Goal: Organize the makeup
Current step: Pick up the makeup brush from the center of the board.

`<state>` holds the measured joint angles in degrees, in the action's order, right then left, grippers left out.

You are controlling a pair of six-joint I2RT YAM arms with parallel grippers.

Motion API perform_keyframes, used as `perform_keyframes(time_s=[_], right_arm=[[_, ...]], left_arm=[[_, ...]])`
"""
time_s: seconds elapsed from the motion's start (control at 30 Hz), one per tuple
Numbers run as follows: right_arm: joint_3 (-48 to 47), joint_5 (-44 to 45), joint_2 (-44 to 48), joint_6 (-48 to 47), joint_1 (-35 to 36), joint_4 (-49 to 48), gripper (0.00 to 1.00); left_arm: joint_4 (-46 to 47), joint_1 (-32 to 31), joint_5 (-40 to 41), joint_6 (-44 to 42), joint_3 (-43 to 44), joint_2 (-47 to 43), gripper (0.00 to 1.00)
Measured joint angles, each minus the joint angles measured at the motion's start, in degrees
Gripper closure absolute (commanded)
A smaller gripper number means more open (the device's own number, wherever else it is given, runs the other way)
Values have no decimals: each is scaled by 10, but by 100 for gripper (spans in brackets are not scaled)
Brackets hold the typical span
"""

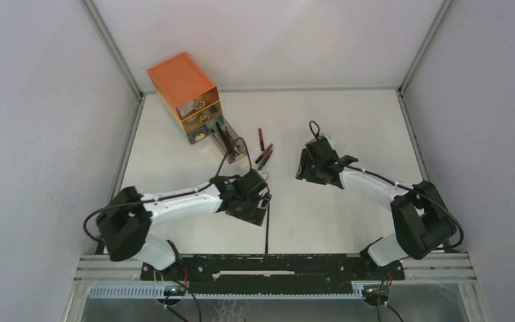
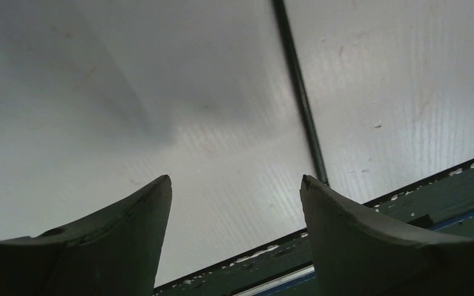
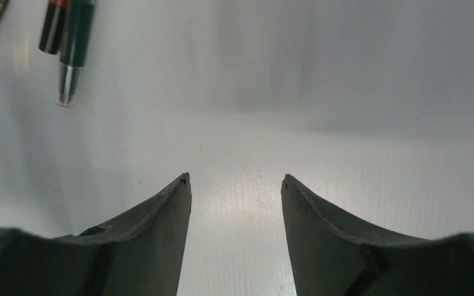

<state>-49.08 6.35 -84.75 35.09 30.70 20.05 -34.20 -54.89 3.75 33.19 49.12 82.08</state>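
In the top view two red-and-black pencils (image 1: 264,155) and a third red pencil (image 1: 260,138) lie on the white table beside the open bottom drawer (image 1: 222,139), which holds more pencils. A long thin black line runs between my left gripper and the front edge; it also shows in the left wrist view (image 2: 297,92), just beyond the right fingertip. My left gripper (image 1: 256,206) (image 2: 236,180) is open and empty, low over the table. My right gripper (image 1: 304,168) (image 3: 234,179) is open and empty, with two pencil ends (image 3: 68,43) ahead at its upper left.
The orange three-drawer box (image 1: 182,82) stands at the back left corner, its bottom drawer pulled out. Grey walls close in the table on three sides. The black front rail (image 2: 407,197) lies just ahead of the left gripper.
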Motion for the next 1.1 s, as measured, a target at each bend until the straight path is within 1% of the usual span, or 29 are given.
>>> perform_keyframes(time_s=[0.1,0.23,0.4,0.5,0.63,0.77,0.83,0.93,0.97,1.0,1.03,1.1], right_arm=[[2,0,17,15,-4,-1,37],[21,2,64,23,-8,-5,37],[47,2,105,26,-19,-5,37],[60,2,122,28,-34,-4,37],[69,7,141,28,-41,-3,38],[72,11,160,28,-44,-3,38],[73,13,165,29,-45,-5,38],[77,15,167,32,-45,-5,38],[78,15,167,33,-45,-5,38],[79,16,167,34,-45,-5,38],[80,16,167,35,-45,-5,38],[81,17,167,37,-45,-5,38]], left_arm=[[-22,-26,-5,6,53,66,24],[-39,-51,-4,17,128,144,26],[-63,-60,-9,26,172,197,43],[-75,-60,-16,28,191,235,47],[-91,-59,-24,29,211,250,49],[-103,-59,-17,29,220,257,61],[-112,-59,-9,29,226,263,63],[-126,-58,-3,28,236,271,71],[-130,-58,-3,28,240,274,72],[-131,-57,-3,28,241,275,76],[-132,-55,-4,26,243,277,83],[-132,-51,-8,24,243,277,86]])
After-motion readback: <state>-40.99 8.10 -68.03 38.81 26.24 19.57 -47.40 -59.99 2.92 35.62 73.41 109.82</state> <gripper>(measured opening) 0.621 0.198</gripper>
